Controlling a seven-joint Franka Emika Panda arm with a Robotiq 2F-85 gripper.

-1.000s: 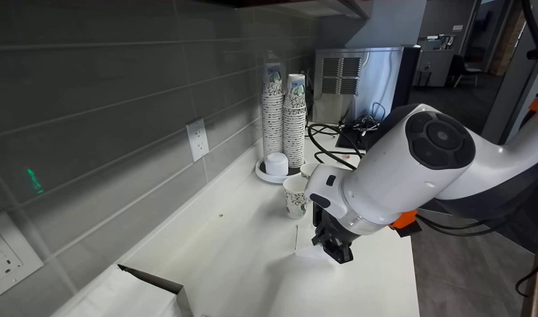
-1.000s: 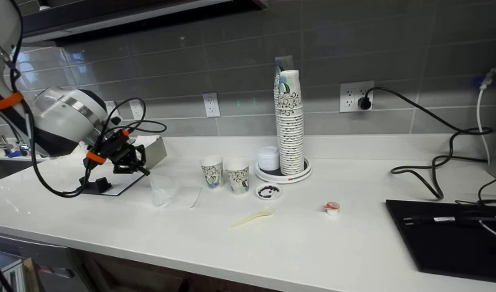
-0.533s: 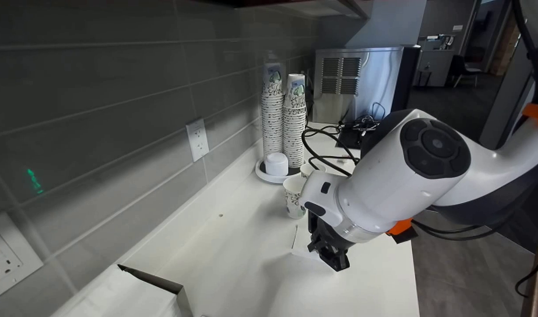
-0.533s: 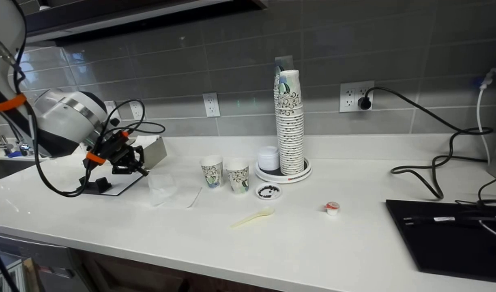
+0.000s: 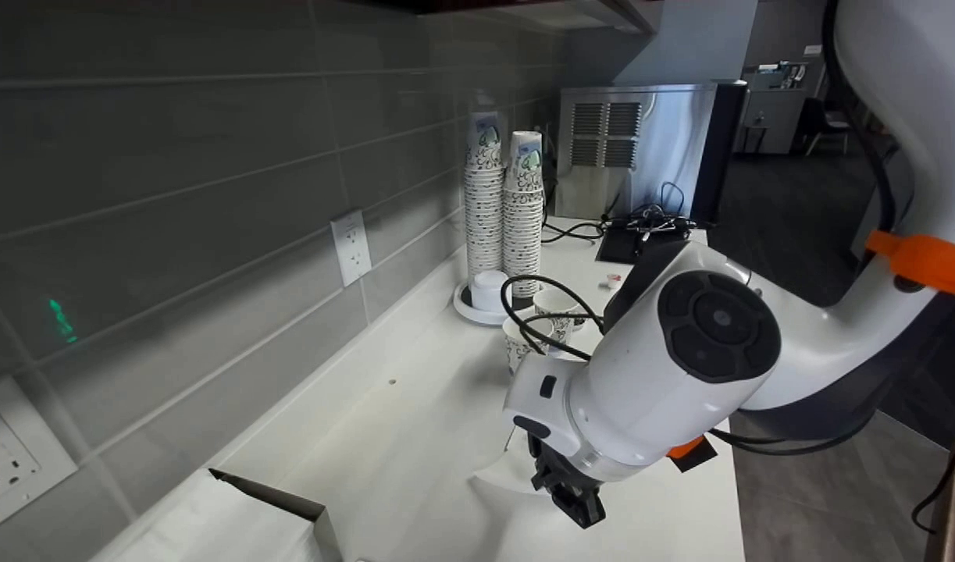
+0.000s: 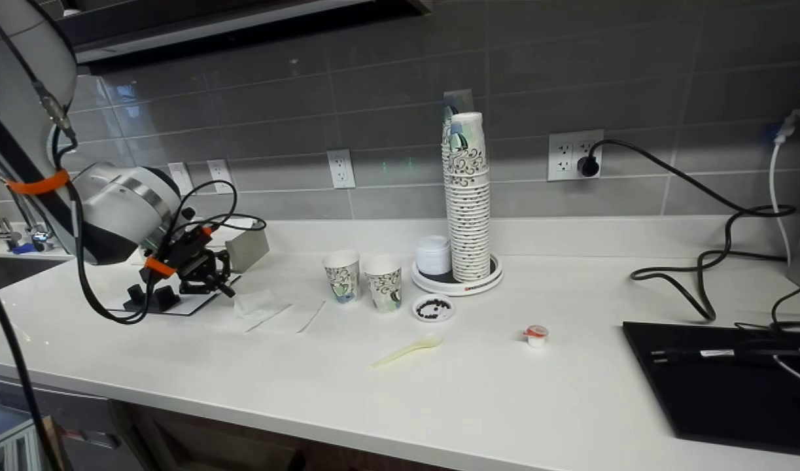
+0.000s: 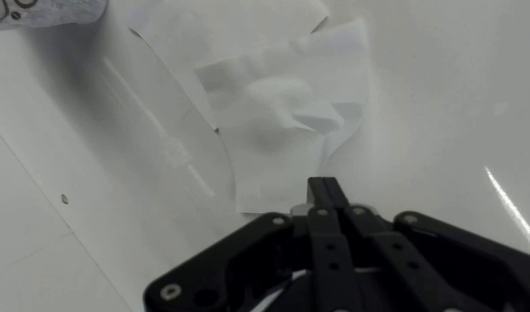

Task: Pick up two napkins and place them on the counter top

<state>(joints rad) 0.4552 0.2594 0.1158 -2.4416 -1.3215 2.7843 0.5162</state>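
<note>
Grey tiles [image 6: 570,78] stood behind the counter top [image 6: 504,392], where the rumpled napkin [image 7: 269,143] lay partly over the flatter napkin [image 7: 195,43]. Creases in the upper sheet ran toward the gripper [image 7: 325,186], whose fingers [image 7: 317,193] were clenched tip to tip, seemingly pinching one edge of it, though the exact contact was hidden. Letting go looked like the delicate part: paper so light could cling to one fingertip and ride up, or fold over itself, because it had almost no weight to pull it free. A sideways tug before release could shift the lower sheet too, since the two overlapped. Pressing down might grind the tips against the hard surface. Farther out, two paper cups [image 6: 384,288] stood near the flatter sheet, and an open box [image 6: 250,250] sat toward the wall; a wide swing of the arm [image 6: 118,209] could knock either.
</note>
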